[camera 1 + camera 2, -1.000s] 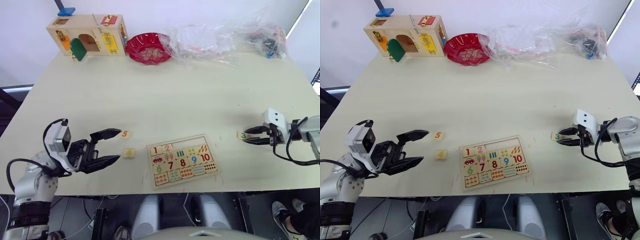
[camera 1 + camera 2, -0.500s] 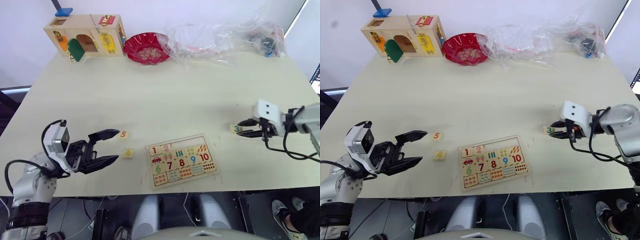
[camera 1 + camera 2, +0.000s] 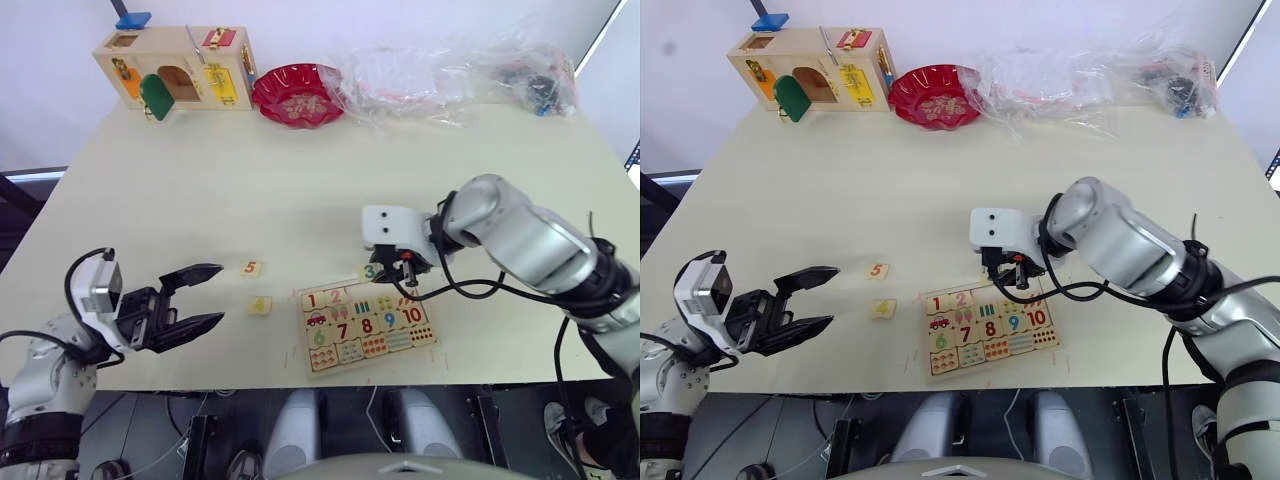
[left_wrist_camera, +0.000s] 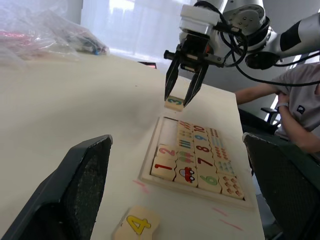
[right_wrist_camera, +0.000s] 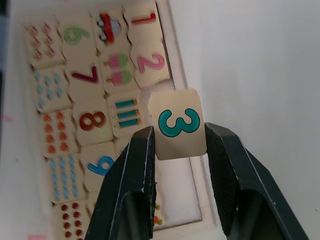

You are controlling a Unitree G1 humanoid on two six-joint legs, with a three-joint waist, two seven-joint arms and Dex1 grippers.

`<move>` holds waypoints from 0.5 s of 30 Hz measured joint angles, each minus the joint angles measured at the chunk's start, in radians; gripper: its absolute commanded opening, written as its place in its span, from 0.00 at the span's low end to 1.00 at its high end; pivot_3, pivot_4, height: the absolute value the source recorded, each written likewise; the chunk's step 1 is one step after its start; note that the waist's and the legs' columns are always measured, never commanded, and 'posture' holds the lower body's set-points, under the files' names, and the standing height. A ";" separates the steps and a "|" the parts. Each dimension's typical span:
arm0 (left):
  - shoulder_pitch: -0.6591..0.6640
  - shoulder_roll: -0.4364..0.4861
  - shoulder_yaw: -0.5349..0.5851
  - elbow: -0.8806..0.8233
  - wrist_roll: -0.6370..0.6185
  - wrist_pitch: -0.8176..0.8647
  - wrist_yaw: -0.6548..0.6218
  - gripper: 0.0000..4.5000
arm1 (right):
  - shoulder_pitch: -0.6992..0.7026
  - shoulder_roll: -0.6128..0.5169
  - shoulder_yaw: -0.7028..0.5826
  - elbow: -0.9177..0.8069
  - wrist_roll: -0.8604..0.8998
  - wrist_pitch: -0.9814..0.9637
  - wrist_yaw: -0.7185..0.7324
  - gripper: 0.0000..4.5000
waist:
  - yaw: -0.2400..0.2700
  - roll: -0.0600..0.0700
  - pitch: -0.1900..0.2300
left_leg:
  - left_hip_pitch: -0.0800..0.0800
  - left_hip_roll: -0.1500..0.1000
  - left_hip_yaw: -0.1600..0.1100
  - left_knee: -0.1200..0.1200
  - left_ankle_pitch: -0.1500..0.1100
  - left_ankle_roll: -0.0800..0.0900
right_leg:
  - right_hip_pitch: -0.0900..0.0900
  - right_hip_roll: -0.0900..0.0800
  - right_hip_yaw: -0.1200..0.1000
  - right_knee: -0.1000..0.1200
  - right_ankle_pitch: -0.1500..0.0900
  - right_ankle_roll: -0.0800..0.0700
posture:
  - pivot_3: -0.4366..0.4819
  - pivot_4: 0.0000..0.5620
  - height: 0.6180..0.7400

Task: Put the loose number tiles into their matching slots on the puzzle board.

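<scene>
The puzzle board (image 4: 186,188) lies near the table's front edge, with 1 and 2 seated in its number row. My right gripper (image 3: 385,272) is shut on the tile 3 (image 5: 179,123) and holds it just above the board's far edge, over the bare slots (image 5: 183,186) beside the 2. Left of the board, tile 5 (image 3: 253,268) and tile 4 (image 3: 260,305) lie loose on the table. Further left, my left gripper (image 3: 214,293) stands open with nothing in it, apart from both tiles.
At the back of the table stand a wooden latch box (image 3: 180,70), a red bowl (image 3: 298,95) and crumpled plastic bags (image 3: 450,70). A seated person (image 4: 300,110) is beyond the table's right side.
My right gripper has carried tile 3 from the table's right side leftwards to the board's far edge. The left gripper has drawn back slightly and stays open.
</scene>
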State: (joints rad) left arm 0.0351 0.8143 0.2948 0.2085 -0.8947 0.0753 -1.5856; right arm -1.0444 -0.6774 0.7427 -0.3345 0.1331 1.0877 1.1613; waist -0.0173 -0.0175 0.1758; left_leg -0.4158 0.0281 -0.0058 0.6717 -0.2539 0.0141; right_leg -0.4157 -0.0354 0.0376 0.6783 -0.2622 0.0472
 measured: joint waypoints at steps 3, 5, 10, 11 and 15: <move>0.022 0.009 0.010 0.011 -0.005 -0.022 0.000 1.00 | -0.062 0.059 0.055 0.056 -0.021 0.002 -0.008 0.20 | -0.006 0.000 0.000 | 0.000 0.001 0.000 0.000 0.000 0.000 | 0.000 0.001 0.000 0.000 0.000 0.000 | 0.48 0.27 1.00; 0.036 0.020 0.010 0.016 -0.008 -0.037 0.000 1.00 | -0.105 0.094 0.081 0.078 -0.032 0.002 -0.012 0.20 | -0.015 0.000 0.000 | 0.000 0.001 0.000 -0.001 0.000 0.000 | 0.000 0.001 0.000 0.000 0.000 0.000 | 0.48 0.27 1.00; 0.058 0.031 0.010 0.043 -0.012 -0.065 0.000 1.00 | -0.140 0.135 0.133 0.086 -0.046 0.025 -0.015 0.20 | -0.022 0.000 0.000 | 0.000 0.000 0.000 -0.001 0.000 0.000 | 0.000 0.000 0.000 0.000 0.000 0.000 | 0.48 0.27 1.00; 0.059 0.033 0.010 0.047 -0.012 -0.070 0.000 1.00 | -0.144 0.143 0.148 0.086 -0.048 0.032 -0.016 0.20 | -0.023 0.000 0.000 | 0.000 0.000 -0.001 -0.001 0.000 0.000 | 0.000 0.000 -0.001 0.000 0.000 0.000 | 0.48 0.27 1.00; 0.063 0.044 0.009 0.056 -0.012 -0.082 0.000 1.00 | -0.148 0.150 0.191 0.086 -0.052 0.048 -0.018 0.20 | -0.024 0.000 0.000 | 0.000 0.000 -0.001 -0.001 0.000 0.000 | 0.000 0.000 -0.001 0.000 0.000 0.000 | 0.48 0.27 1.00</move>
State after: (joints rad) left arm 0.0979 0.8582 0.3041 0.2641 -0.9072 -0.0071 -1.5856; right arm -1.1925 -0.5271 0.9332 -0.2487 0.0810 1.1352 1.1435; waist -0.0409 -0.0175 0.1758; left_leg -0.4157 0.0286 -0.0070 0.6710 -0.2539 0.0140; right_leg -0.4160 -0.0353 0.0366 0.6788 -0.2621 0.0470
